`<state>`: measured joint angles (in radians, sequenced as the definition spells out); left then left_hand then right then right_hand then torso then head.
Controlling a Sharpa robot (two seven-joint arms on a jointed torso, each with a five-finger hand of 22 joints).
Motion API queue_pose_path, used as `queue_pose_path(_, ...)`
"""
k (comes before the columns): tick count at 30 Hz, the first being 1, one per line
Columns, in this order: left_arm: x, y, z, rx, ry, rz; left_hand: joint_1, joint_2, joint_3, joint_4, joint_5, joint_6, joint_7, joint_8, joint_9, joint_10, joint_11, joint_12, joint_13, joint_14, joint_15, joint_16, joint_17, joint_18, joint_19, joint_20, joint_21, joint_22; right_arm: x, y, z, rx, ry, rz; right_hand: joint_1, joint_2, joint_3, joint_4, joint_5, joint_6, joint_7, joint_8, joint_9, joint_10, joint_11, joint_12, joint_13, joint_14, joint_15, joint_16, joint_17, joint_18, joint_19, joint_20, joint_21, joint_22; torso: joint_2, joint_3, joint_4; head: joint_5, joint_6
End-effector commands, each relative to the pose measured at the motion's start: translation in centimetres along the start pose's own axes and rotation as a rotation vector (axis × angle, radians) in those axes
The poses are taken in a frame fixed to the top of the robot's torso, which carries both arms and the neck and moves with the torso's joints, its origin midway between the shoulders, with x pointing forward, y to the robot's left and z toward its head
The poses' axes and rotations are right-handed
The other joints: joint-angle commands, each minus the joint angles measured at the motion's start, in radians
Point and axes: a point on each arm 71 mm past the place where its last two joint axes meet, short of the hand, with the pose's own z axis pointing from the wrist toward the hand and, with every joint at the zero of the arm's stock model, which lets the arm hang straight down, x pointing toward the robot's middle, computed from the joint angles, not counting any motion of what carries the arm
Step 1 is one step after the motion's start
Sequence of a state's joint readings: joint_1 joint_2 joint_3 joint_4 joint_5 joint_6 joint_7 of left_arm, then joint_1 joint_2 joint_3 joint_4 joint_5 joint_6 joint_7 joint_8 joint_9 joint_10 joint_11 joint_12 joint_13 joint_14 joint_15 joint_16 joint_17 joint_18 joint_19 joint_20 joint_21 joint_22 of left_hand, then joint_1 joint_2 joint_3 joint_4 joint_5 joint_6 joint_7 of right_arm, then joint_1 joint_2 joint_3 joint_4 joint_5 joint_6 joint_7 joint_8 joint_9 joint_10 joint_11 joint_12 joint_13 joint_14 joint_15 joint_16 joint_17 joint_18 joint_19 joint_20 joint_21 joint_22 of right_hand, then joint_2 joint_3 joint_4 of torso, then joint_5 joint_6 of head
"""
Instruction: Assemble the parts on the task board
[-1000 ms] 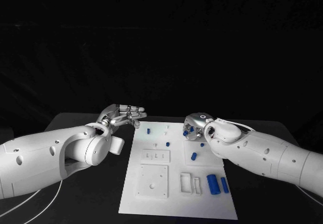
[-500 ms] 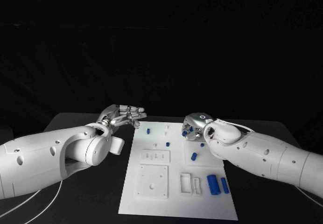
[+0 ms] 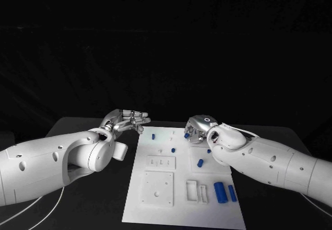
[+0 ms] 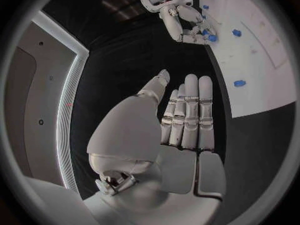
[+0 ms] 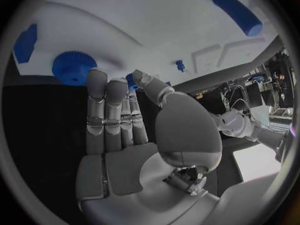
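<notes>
On the black table lies the white board, long and narrow, reaching away from the robot between its two arms. The left arm comes in beside the board's left edge, the right arm across its right edge.

The left hand hovers off the board's far left corner, over bare table. From its wrist, the left hand shows its fingers straight and pressed side by side, thumb set a little apart, nothing in them.

The right hand sits above the board's far right part. From its wrist, the right hand has fingers straight and close together, the thumb bent toward their tips with a small blue piece right there; whether it is pinched I cannot tell.

Near the board's near right corner two blue cylinders lie side by side. A smaller blue part lies mid-board, near the right arm, and tiny blue pegs stand toward the far end. A blue toothed wheel lies just beside the right fingertips.
</notes>
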<state>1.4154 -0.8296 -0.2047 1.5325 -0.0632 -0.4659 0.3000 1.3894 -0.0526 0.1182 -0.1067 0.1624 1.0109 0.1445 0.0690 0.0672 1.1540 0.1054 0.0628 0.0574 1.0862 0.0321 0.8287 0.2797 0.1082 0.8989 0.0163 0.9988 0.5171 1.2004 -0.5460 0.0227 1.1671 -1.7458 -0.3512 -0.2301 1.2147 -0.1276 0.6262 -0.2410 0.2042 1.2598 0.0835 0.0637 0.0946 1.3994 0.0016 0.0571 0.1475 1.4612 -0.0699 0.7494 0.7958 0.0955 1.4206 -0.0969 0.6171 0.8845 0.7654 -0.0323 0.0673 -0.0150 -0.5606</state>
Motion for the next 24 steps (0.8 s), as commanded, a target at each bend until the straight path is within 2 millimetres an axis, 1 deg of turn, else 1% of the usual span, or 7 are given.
queue_pose_path(1,0.2,-0.2,0.1,0.008,0.013,-0.004,-0.005,0.003,-0.003,-0.004,-0.004,-0.007,-0.002,-0.002,0.000,-0.007,-0.001,-0.003,0.002,0.004,0.000,0.003,-0.002,0.015,-0.001,-0.002,0.006,-0.002,-0.3,0.4,0.3,0.027,-0.047,-0.004,-0.004,0.001,0.007,-0.001,-0.001,0.025,-0.017,0.001,0.073,0.010,-0.002,0.004,0.002,-0.002,-0.007,0.007,-0.003,0.017,0.005,-0.004,-0.005,0.008,0.002,-0.0002,0.0012,0.002,0.004)
queue_pose_path(5,0.3,-0.2,0.1,0.008,0.015,-0.004,-0.005,0.003,-0.003,-0.004,-0.004,-0.007,-0.002,-0.002,0.000,-0.007,-0.001,-0.003,0.002,0.004,0.000,0.003,-0.002,0.015,-0.001,-0.002,0.006,-0.002,-0.3,0.8,1.0,0.039,-0.066,-0.005,-0.001,0.002,0.015,0.000,-0.033,0.026,-0.017,0.000,0.070,0.010,-0.002,0.004,0.000,-0.001,-0.006,0.011,-0.007,0.017,0.009,-0.003,-0.013,0.023,0.003,-0.0017,0.0015,0.003,0.007)
queue_pose_path(7,0.4,-0.3,0.1,0.009,0.018,-0.005,-0.005,0.003,-0.003,-0.004,-0.004,-0.007,-0.002,-0.002,0.000,-0.007,-0.001,-0.003,0.002,0.004,0.000,0.003,-0.002,0.015,-0.001,-0.002,0.006,-0.002,-0.3,0.9,1.2,0.043,-0.071,-0.006,-0.001,0.000,0.017,0.001,-0.034,0.026,-0.017,0.001,0.069,0.010,-0.001,0.004,-0.001,-0.002,-0.006,0.012,-0.009,0.017,0.011,-0.003,-0.015,0.027,0.004,-0.0033,0.0025,0.002,0.008)
queue_pose_path(9,0.5,-0.3,0.1,0.009,0.021,-0.006,-0.005,0.003,-0.003,-0.004,-0.004,-0.007,-0.002,-0.002,0.000,-0.007,-0.001,-0.003,0.002,0.004,0.000,0.003,-0.002,0.015,-0.001,-0.002,0.006,-0.002,-0.2,1.0,1.4,0.044,-0.076,-0.008,-0.001,0.000,0.018,0.001,-0.031,0.027,-0.017,0.001,0.068,0.010,-0.002,0.004,-0.002,-0.002,-0.006,0.013,-0.011,0.017,0.011,-0.003,-0.021,0.033,0.004,-0.0026,0.0020,0.004,0.008)
queue_pose_path(13,0.7,-0.3,0.1,0.008,0.026,-0.007,-0.005,0.003,-0.003,-0.004,-0.004,-0.007,-0.002,-0.002,0.000,-0.007,-0.001,-0.003,0.002,0.004,0.000,0.003,-0.002,0.015,-0.001,-0.002,0.006,-0.002,-0.2,1.4,1.8,0.045,-0.085,-0.010,-0.001,0.000,0.018,0.001,-0.031,0.027,-0.017,0.001,0.068,0.010,-0.002,0.004,-0.002,-0.002,-0.006,0.013,-0.011,0.017,0.011,-0.003,-0.021,0.033,0.006,-0.0052,0.0056,0.003,0.009)
queue_pose_path(21,0.9,-0.3,0.2,0.009,0.030,-0.007,-0.005,0.003,-0.001,-0.007,-0.003,-0.008,-0.002,-0.001,0.000,-0.008,-0.001,-0.003,0.002,0.004,-0.001,0.003,-0.003,0.015,-0.003,-0.002,0.012,-0.009,-0.1,1.8,2.2,0.047,-0.101,-0.014,0.001,-0.001,0.018,0.002,-0.030,0.027,-0.017,0.001,0.066,0.010,-0.001,0.004,-0.003,-0.003,-0.006,0.016,-0.014,0.017,0.016,-0.003,-0.029,0.048,0.007,-0.0058,0.0065,0.007,0.009)
queue_pose_path(24,0.9,-0.3,0.2,0.008,0.031,-0.008,-0.005,0.003,-0.001,-0.007,-0.003,-0.008,-0.002,-0.001,0.000,-0.008,-0.001,-0.003,0.002,0.004,-0.001,0.003,-0.003,0.015,-0.003,-0.002,0.012,-0.009,-0.1,1.9,2.3,0.047,-0.107,-0.014,0.001,-0.002,0.019,0.002,-0.033,0.028,-0.017,0.000,0.065,0.011,-0.002,0.003,-0.003,-0.004,-0.006,0.017,-0.017,0.017,0.020,-0.004,-0.034,0.061,0.007,-0.0059,0.0054,0.010,0.010)
